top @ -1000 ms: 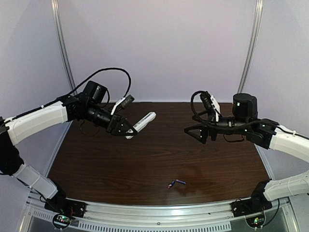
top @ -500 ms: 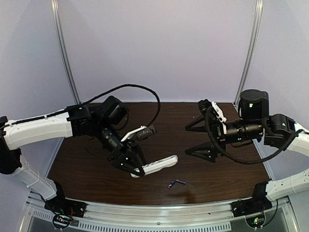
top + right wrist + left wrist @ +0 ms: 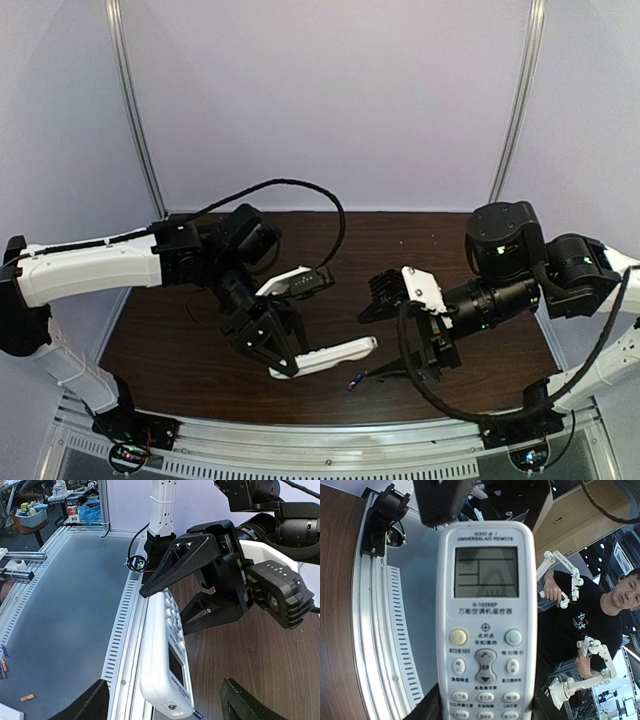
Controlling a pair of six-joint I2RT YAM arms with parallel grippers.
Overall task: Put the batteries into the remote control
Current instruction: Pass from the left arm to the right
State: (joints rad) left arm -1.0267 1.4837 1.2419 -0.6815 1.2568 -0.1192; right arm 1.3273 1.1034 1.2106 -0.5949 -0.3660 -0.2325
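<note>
My left gripper [image 3: 283, 357] is shut on the rear end of the white remote control [image 3: 335, 355] and holds it level above the table's front middle. In the left wrist view the remote [image 3: 486, 630] fills the frame, display and buttons facing the camera, between my dark fingers [image 3: 422, 709]. My right gripper [image 3: 410, 325] is open, close to the remote's free tip. In the right wrist view the remote [image 3: 167, 670] points between the spread fingers [image 3: 85, 705]. One bluish-purple battery [image 3: 353, 382] lies on the table under the remote's tip; its blue end also shows [image 3: 198, 714]. I cannot make out the second battery.
The dark wooden table [image 3: 180, 330] ends at a slotted metal rail [image 3: 330, 440] along the near edge. Wall panels stand behind. A black cable [image 3: 410, 375] loops below the right wrist. A person [image 3: 620, 595] stands beyond the table.
The left arm has carried the remote a little further right and toward the front. The right arm has swung down and left, bringing its open gripper close to the remote's tip.
</note>
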